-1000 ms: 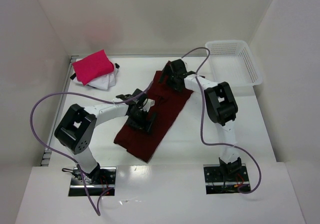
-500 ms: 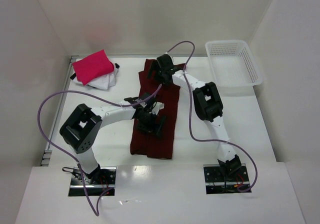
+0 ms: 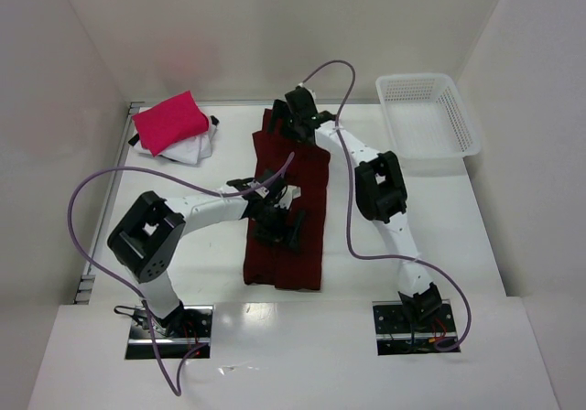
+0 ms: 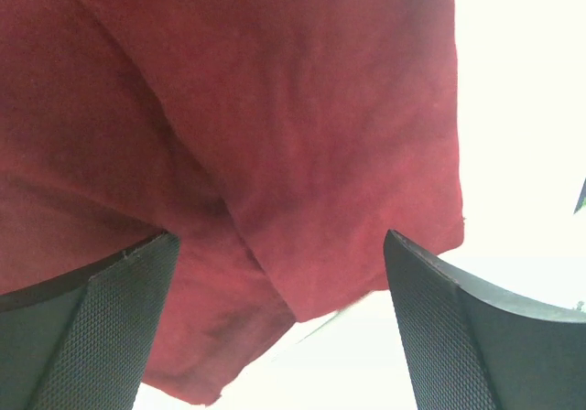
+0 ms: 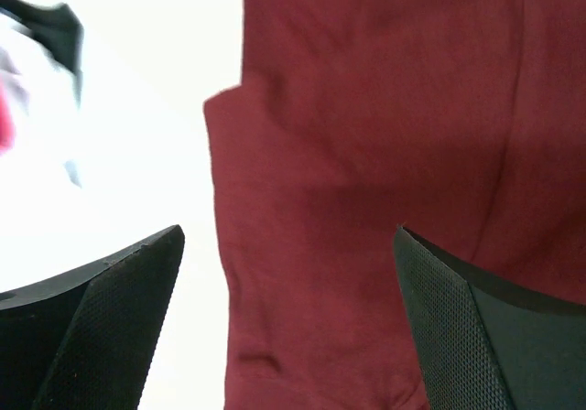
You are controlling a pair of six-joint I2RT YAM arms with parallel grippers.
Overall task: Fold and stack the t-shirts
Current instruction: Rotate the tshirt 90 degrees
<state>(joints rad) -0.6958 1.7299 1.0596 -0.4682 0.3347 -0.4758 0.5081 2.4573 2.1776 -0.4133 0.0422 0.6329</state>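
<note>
While maroon t-shirt [image 3: 291,210] lies flat mid-table, you see it as long narrow strip running near-to-far. Your left gripper [image 4: 281,245] is over strip's near part, fingers spread wide, nothing pinched, cloth under gap. Your right gripper [image 5: 288,238] is over strip's far end, fingers likewise wide, holding nothing; shirt edge and bare table beneath. Pink-red t-shirt [image 3: 169,122] folded, far left corner, resting on white t-shirt [image 3: 190,147]. Mesh basket [image 3: 426,122] far right, well apart from shirts.

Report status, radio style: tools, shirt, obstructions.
Left tool open, over shirt's near part. Right tool open, at far end. Maroon t-shirt lies as long folded strip. No obstruction seen.
</note>
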